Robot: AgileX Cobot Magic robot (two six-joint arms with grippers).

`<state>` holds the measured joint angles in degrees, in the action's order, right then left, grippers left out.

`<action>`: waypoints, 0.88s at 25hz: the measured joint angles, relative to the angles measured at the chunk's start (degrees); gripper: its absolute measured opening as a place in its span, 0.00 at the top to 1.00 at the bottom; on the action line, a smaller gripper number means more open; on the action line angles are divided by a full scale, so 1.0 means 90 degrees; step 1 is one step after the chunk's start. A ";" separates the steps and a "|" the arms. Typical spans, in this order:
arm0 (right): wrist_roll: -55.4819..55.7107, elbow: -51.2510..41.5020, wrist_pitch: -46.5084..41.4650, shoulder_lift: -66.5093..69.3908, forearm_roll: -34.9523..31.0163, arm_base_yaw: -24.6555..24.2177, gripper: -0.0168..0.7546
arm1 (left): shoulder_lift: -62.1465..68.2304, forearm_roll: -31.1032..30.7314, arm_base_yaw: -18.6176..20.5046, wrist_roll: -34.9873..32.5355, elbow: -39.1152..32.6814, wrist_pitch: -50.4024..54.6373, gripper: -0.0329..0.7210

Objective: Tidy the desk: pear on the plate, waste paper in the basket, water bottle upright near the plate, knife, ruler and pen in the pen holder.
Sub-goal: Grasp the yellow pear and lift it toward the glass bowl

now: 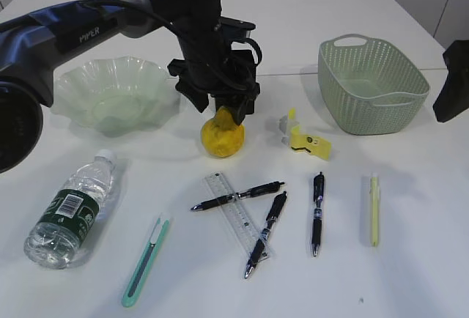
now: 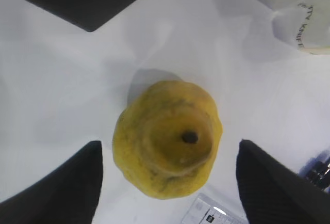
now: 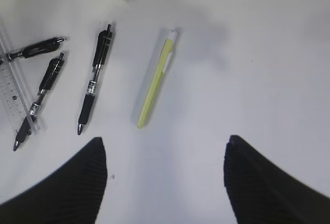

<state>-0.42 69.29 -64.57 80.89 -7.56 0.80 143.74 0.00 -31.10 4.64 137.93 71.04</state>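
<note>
Left claw point(image 2: 167, 182) is spread wide straight over the pear point(image 2: 167, 139), fingers either side, not gripping. The pear sits on the desk point(image 1: 410, 259) just right of the plate point(image 1: 113, 94). It's lumpy and tapered, so an off-centre squeeze could roll or squirt it toward the ruler point(image 1: 236, 214). Right claw point(image 3: 165, 182) hangs wide and empty, well right of the pear.
</note>
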 joint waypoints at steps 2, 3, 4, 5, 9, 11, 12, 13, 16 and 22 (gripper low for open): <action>-0.0009 0.0000 0.0000 0.0000 0.0000 0.0000 0.26 | 0.0053 0.0000 0.0000 0.0000 0.0000 0.0000 0.21; -0.0009 0.0000 0.0000 0.0000 0.0000 0.0000 0.26 | 0.0055 0.0034 0.0000 0.0000 0.0000 0.0000 0.21; -0.0009 0.0000 0.0000 0.0000 0.0000 0.0000 0.26 | 0.0055 0.0034 0.0000 0.0000 0.0000 0.0000 0.21; -0.0009 0.0000 0.0000 0.0000 0.0000 0.0000 0.26 | 0.0055 0.0043 0.0000 0.0000 0.0000 0.0000 0.21; -0.0009 0.0000 0.0000 0.0000 0.0000 0.0000 0.26 | 0.0055 0.0047 0.0000 0.0000 0.0000 0.0000 0.21; -0.0009 0.0000 0.0000 0.0000 0.0000 0.0000 0.26 | 0.0055 0.0087 0.0000 0.0000 0.0000 0.0000 0.21; -0.0009 0.0000 0.0000 0.0000 0.0000 0.0000 0.26 | 0.0055 0.0115 0.0000 0.0000 0.0000 0.0000 0.22; -0.0009 0.0000 0.0000 0.0000 0.0000 0.0000 0.26 | 0.0055 0.0114 0.0000 0.0000 0.0000 0.0000 0.22; -0.0009 0.0000 0.0009 0.0000 0.0000 0.0000 0.26 | 0.0058 0.0138 0.0000 0.0000 0.0000 0.0000 0.22; -0.0009 0.0000 0.0009 0.0000 0.0000 0.0000 0.26 | 0.0140 0.0188 0.0000 0.0000 0.0000 0.0000 0.23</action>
<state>-0.50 69.29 -64.48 80.89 -7.56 0.80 144.99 1.69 -31.10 4.64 137.93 71.04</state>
